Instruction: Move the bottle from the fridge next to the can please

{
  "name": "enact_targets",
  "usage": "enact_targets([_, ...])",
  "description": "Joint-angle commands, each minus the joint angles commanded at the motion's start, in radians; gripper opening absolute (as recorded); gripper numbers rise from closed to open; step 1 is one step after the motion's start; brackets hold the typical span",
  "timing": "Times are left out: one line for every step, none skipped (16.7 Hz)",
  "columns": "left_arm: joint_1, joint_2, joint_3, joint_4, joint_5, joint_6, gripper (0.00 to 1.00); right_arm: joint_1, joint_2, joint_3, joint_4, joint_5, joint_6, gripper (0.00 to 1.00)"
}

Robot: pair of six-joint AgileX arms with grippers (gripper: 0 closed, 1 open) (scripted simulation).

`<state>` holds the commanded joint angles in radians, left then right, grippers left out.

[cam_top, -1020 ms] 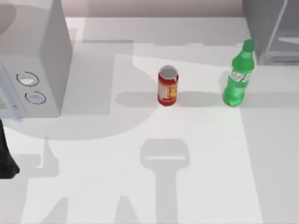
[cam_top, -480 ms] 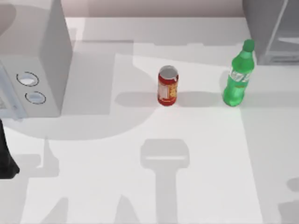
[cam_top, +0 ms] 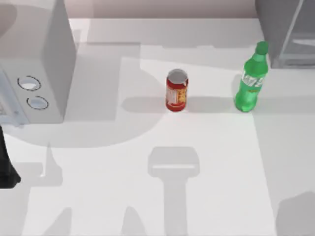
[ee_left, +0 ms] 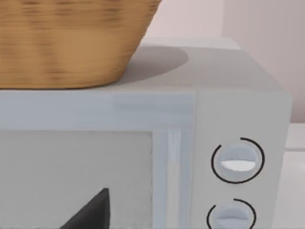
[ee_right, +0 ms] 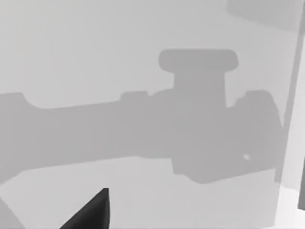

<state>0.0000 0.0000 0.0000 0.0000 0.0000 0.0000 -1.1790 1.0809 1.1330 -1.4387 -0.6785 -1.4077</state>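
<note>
The green bottle stands upright on the table, just in front of the grey fridge at the back right. The red can stands upright near the table's middle, well to the left of the bottle, with a gap between them. Neither gripper touches either one. My left arm is parked at the table's left edge; a dark tip of the left gripper faces the microwave's front. A dark tip of my right gripper hangs over bare table crossed by an arm's shadow.
A light grey microwave with two round dials fills the back left, and a wicker basket sits on top of it. A soft shadow lies on the table's front right corner.
The shadow at the front right corner has grown and crept further onto the table. The bottle, the can and the left arm have not moved.
</note>
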Motion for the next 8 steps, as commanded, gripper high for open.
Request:
enact_targets([0.000, 0.000, 0.000, 0.000, 0.000, 0.000, 1.00, -0.097, 0.110, 0.030, -0.006, -0.040, -0.106, 1.00])
enact_targets([0.000, 0.000, 0.000, 0.000, 0.000, 0.000, 1.00, -0.188, 0.214, 0.059, -0.012, -0.078, -0.203, 1.00])
enact_targets([0.000, 0.000, 0.000, 0.000, 0.000, 0.000, 1.00, -0.271, 0.310, 0.085, -0.018, -0.112, -0.291, 1.00])
enact_targets([0.000, 0.000, 0.000, 0.000, 0.000, 0.000, 1.00, -0.347, 0.397, 0.109, -0.024, -0.143, -0.369, 1.00])
enact_targets([0.000, 0.000, 0.000, 0.000, 0.000, 0.000, 1.00, -0.415, 0.475, 0.130, -0.029, -0.171, -0.437, 1.00])
enact_targets([0.000, 0.000, 0.000, 0.000, 0.000, 0.000, 1.00, -0.474, 0.543, 0.148, -0.034, -0.195, -0.495, 1.00])
enact_targets([0.000, 0.000, 0.000, 0.000, 0.000, 0.000, 1.00, -0.524, 0.601, 0.164, -0.039, -0.215, -0.544, 1.00])
enact_targets([0.000, 0.000, 0.000, 0.000, 0.000, 0.000, 1.00, -0.563, 0.649, 0.178, -0.044, -0.232, -0.582, 1.00])
